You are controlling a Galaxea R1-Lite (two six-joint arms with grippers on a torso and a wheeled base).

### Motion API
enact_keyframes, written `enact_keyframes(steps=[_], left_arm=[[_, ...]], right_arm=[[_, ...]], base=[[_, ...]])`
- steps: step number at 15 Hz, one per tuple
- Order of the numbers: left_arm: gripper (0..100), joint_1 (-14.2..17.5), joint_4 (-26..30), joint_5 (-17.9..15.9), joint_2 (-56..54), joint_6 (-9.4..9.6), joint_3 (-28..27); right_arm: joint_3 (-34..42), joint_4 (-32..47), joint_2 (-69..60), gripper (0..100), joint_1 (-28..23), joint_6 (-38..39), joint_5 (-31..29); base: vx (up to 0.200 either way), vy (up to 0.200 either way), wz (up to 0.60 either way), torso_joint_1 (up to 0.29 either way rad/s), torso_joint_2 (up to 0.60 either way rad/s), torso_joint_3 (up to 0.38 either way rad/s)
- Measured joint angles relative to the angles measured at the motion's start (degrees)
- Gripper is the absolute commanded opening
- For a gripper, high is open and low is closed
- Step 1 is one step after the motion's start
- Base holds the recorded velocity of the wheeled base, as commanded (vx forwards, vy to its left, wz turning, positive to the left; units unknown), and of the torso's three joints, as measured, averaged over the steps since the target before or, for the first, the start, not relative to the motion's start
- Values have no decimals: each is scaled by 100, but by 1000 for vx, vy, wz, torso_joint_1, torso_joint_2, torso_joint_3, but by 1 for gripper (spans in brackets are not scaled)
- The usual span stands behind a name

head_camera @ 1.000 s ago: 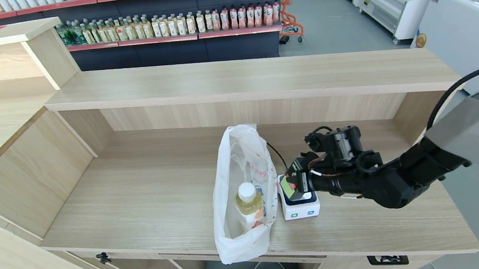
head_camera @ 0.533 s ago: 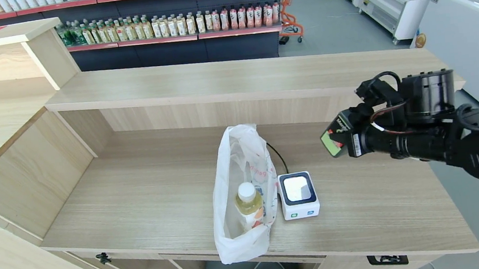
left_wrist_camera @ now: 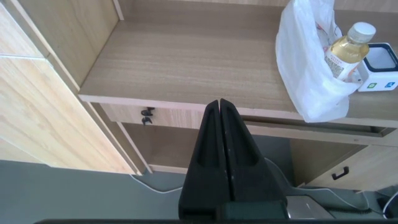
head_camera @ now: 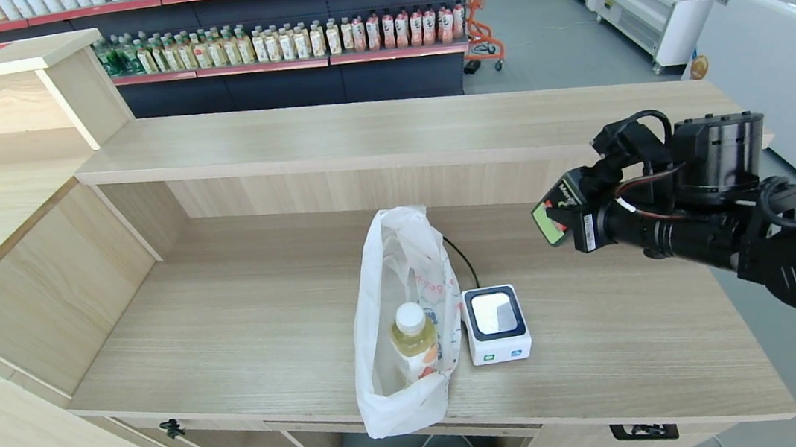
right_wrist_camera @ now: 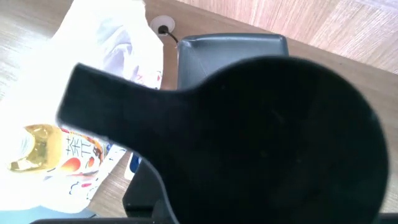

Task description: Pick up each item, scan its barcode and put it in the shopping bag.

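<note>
My right gripper is shut on a small packet with a green and red face, held in the air above the right part of the counter, well up and right of the white barcode scanner. The white shopping bag stands just left of the scanner with a yellow drink bottle upright inside. In the left wrist view my left gripper is shut and empty in front of the counter, below its front edge; the bag, bottle and scanner lie beyond it.
The wooden counter has a raised back ledge and a side wall on its left. A black cable runs behind the scanner. Drawers with black handles sit under the front edge. Store shelves and freezers stand beyond.
My right gripper has lifted the packet from just above the scanner, up and to the right, then barely shifted in the last half second. Bag, bottle and scanner have stayed put.
</note>
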Motion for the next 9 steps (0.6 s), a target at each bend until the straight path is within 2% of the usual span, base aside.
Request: enact_keyframes(steps=[9], left_arm=[[0,0,-2,-2,0,6,0]], right_arm=[[-33,-44,269,0,144,13,22]], base=[[0,0,0,0,0,0]])
